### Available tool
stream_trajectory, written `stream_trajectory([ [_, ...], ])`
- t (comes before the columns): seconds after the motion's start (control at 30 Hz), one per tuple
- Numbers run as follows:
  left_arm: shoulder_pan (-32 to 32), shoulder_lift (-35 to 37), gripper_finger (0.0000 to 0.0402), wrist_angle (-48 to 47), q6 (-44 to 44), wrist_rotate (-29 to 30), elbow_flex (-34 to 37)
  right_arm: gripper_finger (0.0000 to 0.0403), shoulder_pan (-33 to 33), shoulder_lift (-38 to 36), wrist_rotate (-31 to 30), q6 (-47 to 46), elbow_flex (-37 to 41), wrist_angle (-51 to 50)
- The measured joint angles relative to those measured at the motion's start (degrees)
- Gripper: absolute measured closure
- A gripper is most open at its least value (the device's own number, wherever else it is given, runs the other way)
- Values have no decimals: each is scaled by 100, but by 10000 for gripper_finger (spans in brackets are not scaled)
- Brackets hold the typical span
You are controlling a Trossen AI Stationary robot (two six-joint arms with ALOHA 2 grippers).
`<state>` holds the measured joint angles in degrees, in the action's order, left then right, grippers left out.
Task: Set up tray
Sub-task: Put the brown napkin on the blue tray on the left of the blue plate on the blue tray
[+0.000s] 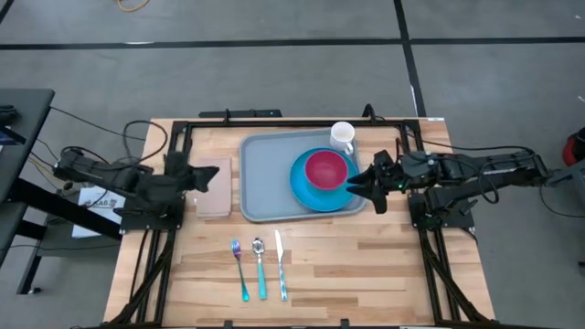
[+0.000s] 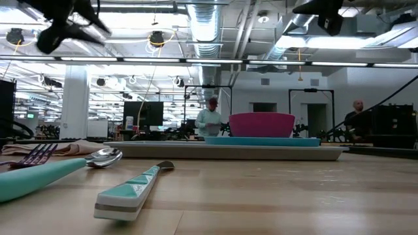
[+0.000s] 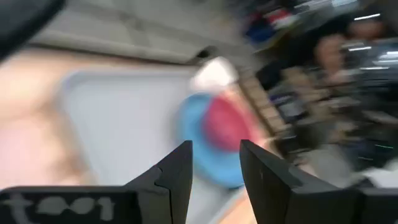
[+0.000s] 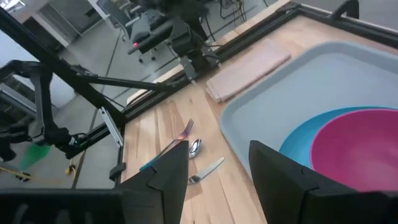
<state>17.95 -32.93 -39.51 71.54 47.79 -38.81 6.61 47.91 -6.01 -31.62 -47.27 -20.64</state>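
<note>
Left gripper (image 1: 216, 171) is hovering left of the tray (image 1: 265, 178), over the napkin (image 1: 213, 196), fingers parted, holding nothing. The tray is sitting mid-table carrying plate (image 1: 306, 189) and bowl (image 1: 325, 170). Right gripper (image 1: 358, 184) is hanging at the tray's right edge, fingers apart, empty.

Evenly lit from bright ceiling strip lights (image 2: 196, 62); soft, faint shadows. Heavily motion-blurred at left wrist; elsewhere sharp.

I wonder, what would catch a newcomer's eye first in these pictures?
Most likely the pink bowl on the bright-blue plate, sitting at the right end of the grey-blue tray. Next, the teal-handled fork, spoon and knife, lined up on the wood nearer the table's front edge.
</note>
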Motion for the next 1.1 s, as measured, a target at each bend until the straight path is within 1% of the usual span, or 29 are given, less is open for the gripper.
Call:
stream_trajectory([
  [0.1, -320, -610, 281, -1239, 1051, -480, -400, 244, 0, -8, -10, 16, 0, -7],
  [0.17, -680, -1054, 281, -1682, 1321, -932, -542, 245, 0, 5, -10, 18, 0, -34],
  [0.23, -1120, -1502, 281, -1930, 1325, -1516, -577, 246, 2, 9, -8, 17, 0, -66],
  [0.33, -1809, -2128, 281, -1907, 807, -2153, -575, 247, 0, 10, -10, 44, 0, -158],
  [0.43, -2484, -2626, 281, -1707, 192, -2422, -577, 248, 0, 10, -8, 55, 0, -197],
  [0.63, -3882, -3359, 281, -953, -1235, -3082, -577, 248, 0, 12, -7, 57, 0, -417],
  [0.73, -4578, -3642, 281, -541, -1808, -3458, -579, 248, 0, 12, -7, 57, 0, -557],
  [0.83, -5199, -3975, 281, -332, -2164, -3958, -579, 248, 0, 12, -6, 57, 0, -650],
  [0.9, -5522, -4218, 281, -279, -2298, -4314, -579, 248, 1, 12, -6, 58, 0, -685],
  [1.0, -5798, -4572, 281, -151, -2487, -4689, -579, 248, 0, 12, -8, 64, 0, -698],
  [1.1, -5879, -4868, 281, 64, -2523, -4828, -579, 248, 0, 12, -35, 66, 0, -715],
])
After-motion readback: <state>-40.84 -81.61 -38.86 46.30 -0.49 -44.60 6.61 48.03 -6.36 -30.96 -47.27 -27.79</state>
